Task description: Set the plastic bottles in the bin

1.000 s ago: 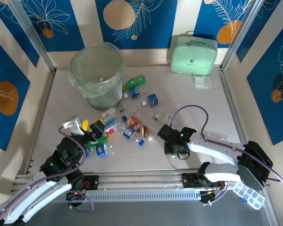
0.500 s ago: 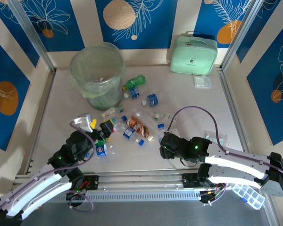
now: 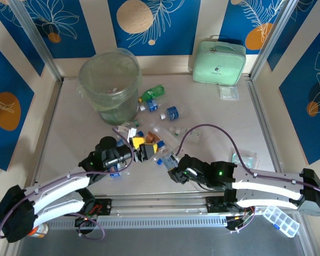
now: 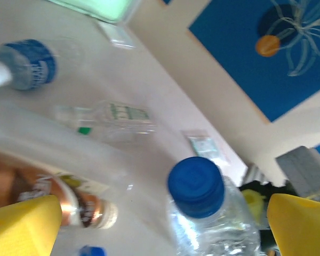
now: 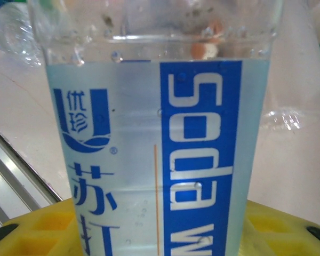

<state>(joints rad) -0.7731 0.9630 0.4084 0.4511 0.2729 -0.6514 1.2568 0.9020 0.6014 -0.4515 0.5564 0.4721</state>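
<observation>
my right gripper (image 3: 172,166) clamps the soda bottle (image 5: 160,133) at the near side of the table (image 3: 213,122), my left gripper (image 3: 143,152) gapes at its blue cap (image 4: 196,186); i judge a handover next, then the bin (image 3: 117,108).

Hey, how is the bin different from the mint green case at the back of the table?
The bin is round and see-through; the case is boxy and opaque. The bin stands open at the top, lined with a pale green bag; the case is closed. The bin sits at the far left, the case at the far right. Both are pale green in tone and stand upright.
</observation>
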